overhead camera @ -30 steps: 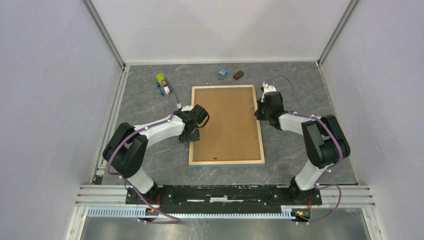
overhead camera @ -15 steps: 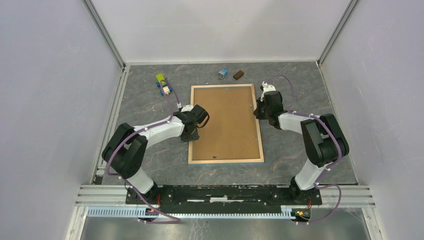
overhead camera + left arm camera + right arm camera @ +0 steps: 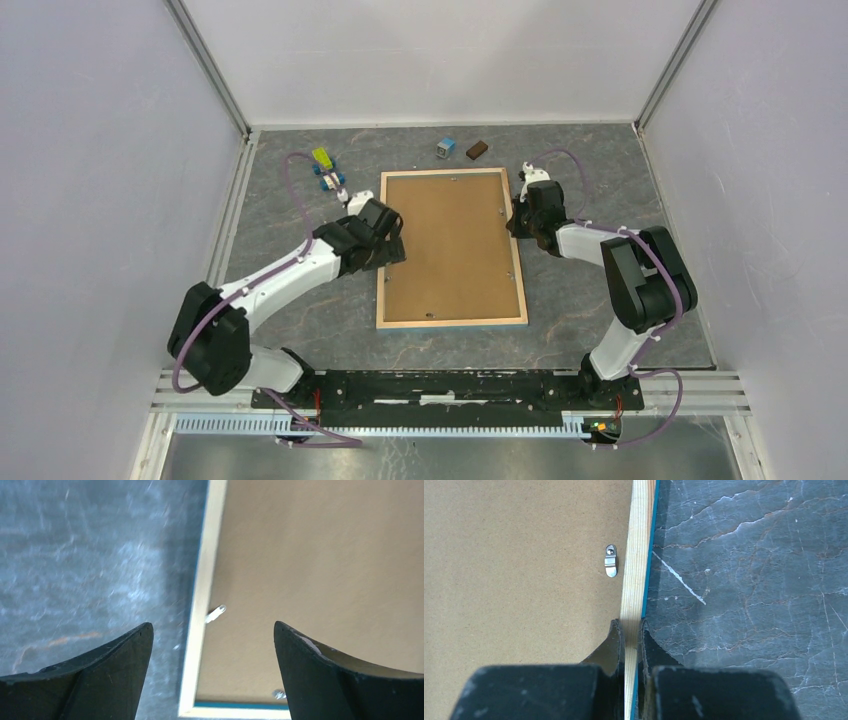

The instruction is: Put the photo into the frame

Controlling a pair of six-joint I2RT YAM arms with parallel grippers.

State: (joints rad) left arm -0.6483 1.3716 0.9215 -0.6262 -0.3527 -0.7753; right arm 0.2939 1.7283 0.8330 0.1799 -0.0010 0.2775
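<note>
Pale wood frame (image 3: 636, 555) — pinched in right claw (image 3: 630, 626).

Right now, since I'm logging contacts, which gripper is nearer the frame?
Right. The right gripper is shut on the frame, pinching its right rail. The left gripper hangs open above the left rail, apparently without contact.

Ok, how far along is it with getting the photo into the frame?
Done: the backing board sits inside the face-down frame; the photo is out of sight, so whether it lies underneath is unclear. In hand: the right claw grips the frame's right rail, the left claw hangs open over a clip. Left: probably securing the clips.
</note>
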